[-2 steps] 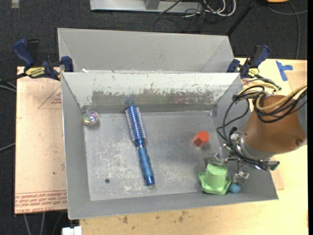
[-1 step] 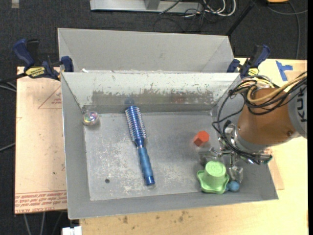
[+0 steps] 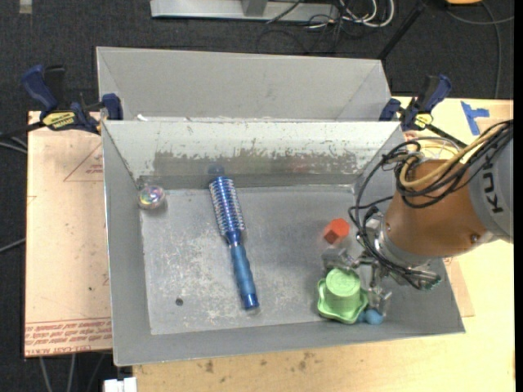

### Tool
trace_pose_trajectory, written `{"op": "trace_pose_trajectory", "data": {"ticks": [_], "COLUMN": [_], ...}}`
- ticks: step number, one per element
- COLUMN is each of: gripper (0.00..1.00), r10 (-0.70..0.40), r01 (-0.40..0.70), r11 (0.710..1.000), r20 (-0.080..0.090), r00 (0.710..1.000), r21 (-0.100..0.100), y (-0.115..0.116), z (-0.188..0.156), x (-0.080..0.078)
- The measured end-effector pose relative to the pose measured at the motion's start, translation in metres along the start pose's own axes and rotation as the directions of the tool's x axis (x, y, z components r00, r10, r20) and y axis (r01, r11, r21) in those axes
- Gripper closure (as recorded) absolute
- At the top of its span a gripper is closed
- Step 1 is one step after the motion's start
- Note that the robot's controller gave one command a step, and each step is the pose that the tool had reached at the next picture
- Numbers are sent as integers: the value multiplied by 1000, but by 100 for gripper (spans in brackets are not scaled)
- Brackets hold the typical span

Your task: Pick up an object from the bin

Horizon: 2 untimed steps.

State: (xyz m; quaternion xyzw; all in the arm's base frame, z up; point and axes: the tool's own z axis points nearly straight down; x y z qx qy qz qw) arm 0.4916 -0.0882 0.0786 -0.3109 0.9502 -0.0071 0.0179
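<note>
My gripper (image 3: 364,271) is low in the bin's front right corner, under the arm's orange cover. A light green, cup-like plastic thing (image 3: 338,296) lies right below and to the left of it, touching or nearly touching. A small blue piece (image 3: 374,317) lies at the green thing's right side near the front wall. A small orange-red block (image 3: 335,232) rests on the floor just behind the gripper's left side.
A blue hairbrush (image 3: 234,240) lies lengthwise in the bin's middle, bristle head toward the back. A small shiny ball (image 3: 151,197) sits in the back left corner. The arm with its cables hangs over the right wall.
</note>
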Motion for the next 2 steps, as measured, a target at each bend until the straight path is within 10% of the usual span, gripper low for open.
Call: {"op": "trace_pose_trajectory", "data": {"ticks": [1,2], "gripper": [100,100], "r10": [3,70], "r01": [-3,-70], "r11": [1000,997], "r20": [0,-21], "r00": [1000,997], "r21": [0,-16], "y": [0,-13], "z": [0,-143], "x": [0,-36]}}
